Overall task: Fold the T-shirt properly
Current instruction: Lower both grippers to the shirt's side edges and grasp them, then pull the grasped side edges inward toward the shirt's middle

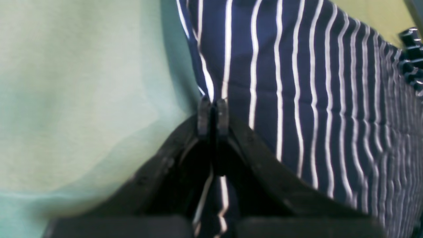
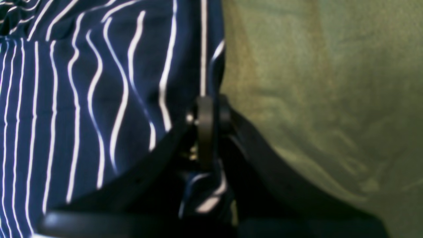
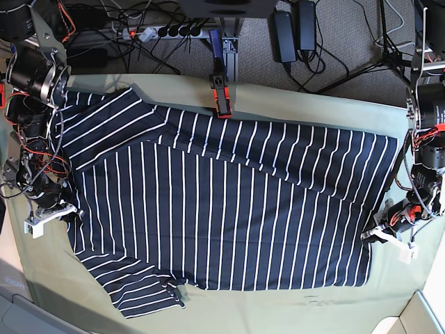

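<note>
1. Left wrist: left gripper (image 1: 213, 107) pinched closed on the edge of the T-shirt (image 1: 297, 99); striped cloth runs between the fingers (image 1: 204, 115) and shows again below them, inside the gripper. Shirt fills the right half, pale green tablecloth (image 1: 82, 99) the left. Stripes run roughly top to bottom, a little wavy at far right.

2. Right wrist: right gripper (image 2: 211, 115) clamped tight on the shirt (image 2: 82, 99) edge, a bunched bit of striped cloth visible just below the fingertips. Shirt on the left with rippled stripes, tablecloth (image 2: 314, 99) on the right, darker and wrinkled here.

3. Base: shirt (image 3: 229, 209) spread mostly flat across the desk, covering most of the tablecloth (image 3: 292, 306). One sleeve sticks out at upper left, the other at lower left; the hem end is on the right. Left gripper (image 3: 379, 234) at the shirt's right edge near its lower corner, right gripper (image 3: 67, 209) at the shirt's left edge between the sleeves. An orange-and-black clamp (image 3: 222, 96) sits at the far desk edge, touching the shirt's top edge. Cables and a power strip (image 3: 156, 32) on the floor behind.
</note>
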Robot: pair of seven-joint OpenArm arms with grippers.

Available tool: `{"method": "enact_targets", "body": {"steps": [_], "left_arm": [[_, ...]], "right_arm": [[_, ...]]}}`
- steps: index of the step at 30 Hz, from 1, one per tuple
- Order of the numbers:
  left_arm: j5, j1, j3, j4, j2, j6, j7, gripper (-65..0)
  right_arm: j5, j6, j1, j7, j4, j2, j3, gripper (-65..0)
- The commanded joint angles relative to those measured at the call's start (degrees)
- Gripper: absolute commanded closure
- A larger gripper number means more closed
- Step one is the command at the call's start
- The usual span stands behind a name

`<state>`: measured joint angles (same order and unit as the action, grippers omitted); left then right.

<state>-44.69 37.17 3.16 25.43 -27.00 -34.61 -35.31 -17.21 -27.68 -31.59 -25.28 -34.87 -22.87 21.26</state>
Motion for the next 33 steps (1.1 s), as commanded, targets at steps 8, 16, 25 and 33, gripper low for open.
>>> {"method": "enact_targets", "body": {"steps": [8,16,25,33], "left_arm": [[-11.1,1.9,-0.2,0.9,-2.3,-5.4,-5.2,0.0],[-21.1,1.8,-0.2,1.1,-5.6,-5.4,-13.7,0.0],[-26.2,0.3,-0.2,1.1,-8.9,-5.4,-18.8,0.0],[-35.5,-3.1,-0.2,1.3,-10.8,-5.4,-25.1,0.0]], "right_arm": [[-4.0,-2.4,-1.6,-3.6,-1.1,-1.9,0.1,0.0],[-11.0,-2.7,-1.6,-10.8,-3.0,-5.2,0.1,0.0],[-17.0,-2.8,2.1,-17.4,-9.3,-8.2,0.1,0.0],[-19.5,-2.8,9.2,-18.6,-15.2,-9.2,0.1,0.0]]}}
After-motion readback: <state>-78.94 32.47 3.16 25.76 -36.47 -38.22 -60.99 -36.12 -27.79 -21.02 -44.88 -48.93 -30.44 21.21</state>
